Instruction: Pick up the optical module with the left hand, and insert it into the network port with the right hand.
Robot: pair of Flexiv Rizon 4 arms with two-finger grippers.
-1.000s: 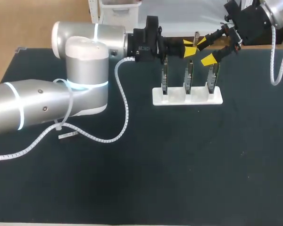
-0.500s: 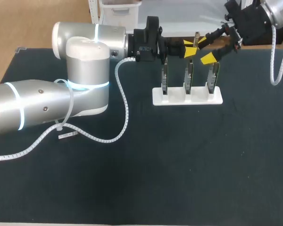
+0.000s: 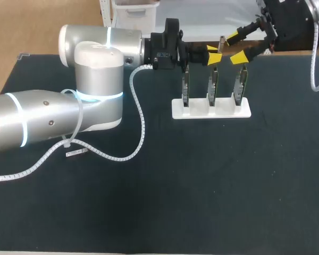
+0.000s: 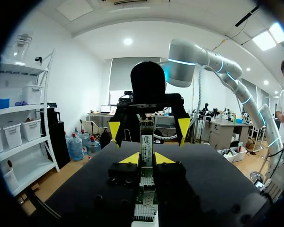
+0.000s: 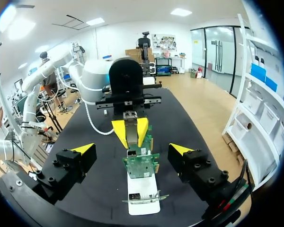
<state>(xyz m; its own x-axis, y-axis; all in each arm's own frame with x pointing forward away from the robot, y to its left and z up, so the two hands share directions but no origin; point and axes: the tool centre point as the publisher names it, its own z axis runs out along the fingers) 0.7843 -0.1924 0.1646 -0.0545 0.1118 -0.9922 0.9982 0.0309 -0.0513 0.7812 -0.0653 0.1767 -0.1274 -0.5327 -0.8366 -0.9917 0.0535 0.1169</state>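
Observation:
The optical module [image 4: 146, 142], a slim metal bar with a label, stands upright with my left gripper [image 4: 146, 158] shut on it. In the head view this gripper [image 3: 212, 53] hovers above the middle network card [image 3: 212, 85] at the table's far side. My right gripper [image 3: 235, 48] hangs open just right of it, facing it, with nothing between its yellow fingertips [image 5: 182, 149]. From the right wrist, the module [image 5: 130, 135] and the left gripper [image 5: 131, 128] lie straight ahead, beyond the green card [image 5: 141, 164].
A white rack [image 3: 211, 110] holds three upright network cards side by side. A small metal piece [image 3: 77, 153] lies on the black mat near the left arm's white coiled cable [image 3: 138, 117]. The mat's front half is bare.
My right gripper has lifted slightly. The left arm and the module have stayed put.

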